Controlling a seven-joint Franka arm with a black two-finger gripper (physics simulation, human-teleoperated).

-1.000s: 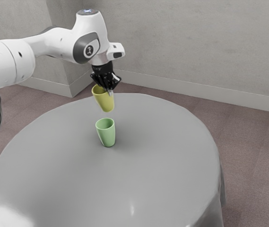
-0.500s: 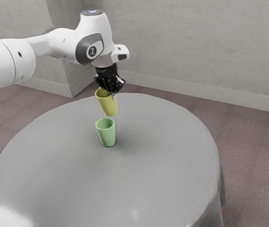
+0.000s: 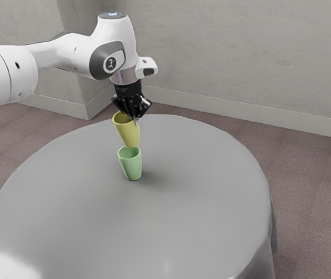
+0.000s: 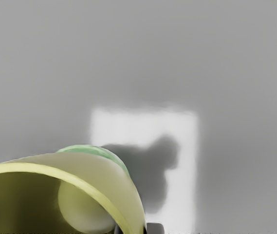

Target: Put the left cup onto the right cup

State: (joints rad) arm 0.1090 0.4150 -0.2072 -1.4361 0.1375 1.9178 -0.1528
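My black gripper (image 3: 134, 117) is shut on the rim of a yellow cup (image 3: 127, 131), which hangs tilted in the air. Its base sits just above the mouth of a green cup (image 3: 130, 163) standing upright on the round grey table (image 3: 200, 209). Whether the two cups touch I cannot tell. In the wrist view the yellow cup (image 4: 80, 195) is large and close under the hand, and a sliver of the green cup (image 4: 97, 150) peeks out behind its rim.
The grey table surface spreads widely around the green cup. A grey wall (image 3: 241, 52) and white baseboard run behind the table, with brown floor (image 3: 310, 174) beyond its edge.
My gripper has carried the yellow cup lower and toward the green cup; its base now hangs right over the green cup's mouth. The green cup has stayed put.
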